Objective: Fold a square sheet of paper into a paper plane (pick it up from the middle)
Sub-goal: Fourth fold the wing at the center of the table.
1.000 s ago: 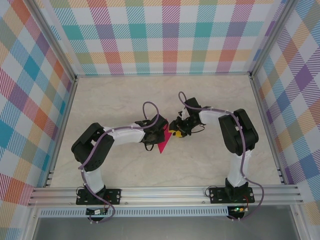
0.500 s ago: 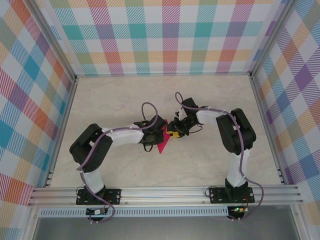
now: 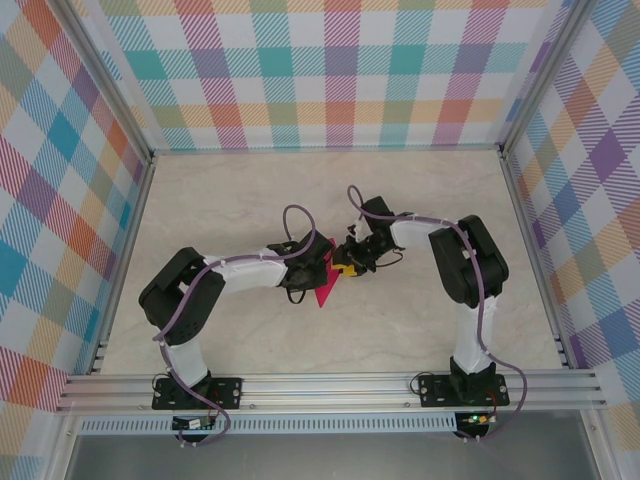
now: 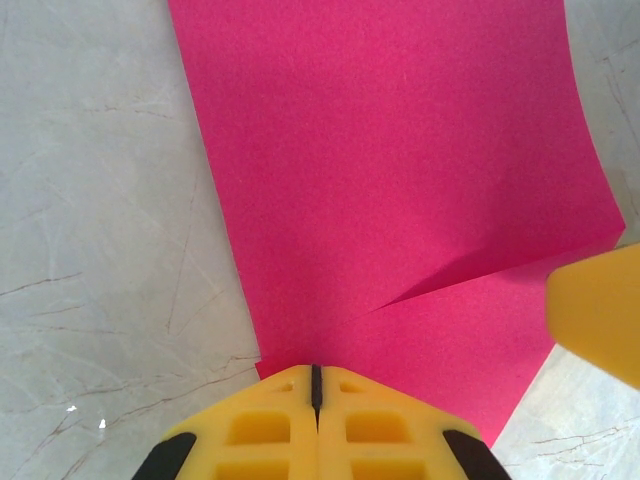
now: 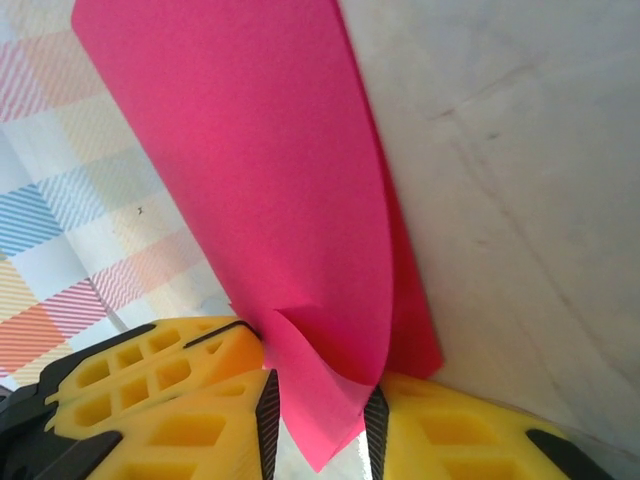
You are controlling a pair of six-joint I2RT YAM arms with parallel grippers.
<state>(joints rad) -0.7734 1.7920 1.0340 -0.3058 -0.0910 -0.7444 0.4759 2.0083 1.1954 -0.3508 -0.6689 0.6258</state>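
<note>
Top view, sheet: you have the sheet of paper near the middle of the table, well away from all four edges, between the two grippers.
Top view, grippers: your left gripper comes to the sheet from the left and your right gripper from the right, the two close together.
Top view, room: bare table lies open toward the far edge and toward both side edges.
Left wrist, jaws: the left gripper is closed, pinching the near edge of the sheet.
Left wrist, edges: the sheet's left edge runs straight, its right edge bows, and a crease crosses it low down; a yellow finger of the right gripper stands at its right edge.
Right wrist, jaws: the right gripper has its jaws parted on either side of the sheet's curled lower corner; you cannot tell whether the pads press it.
Right wrist, edges: the sheet stands up off the table, its right edge curving.
</note>
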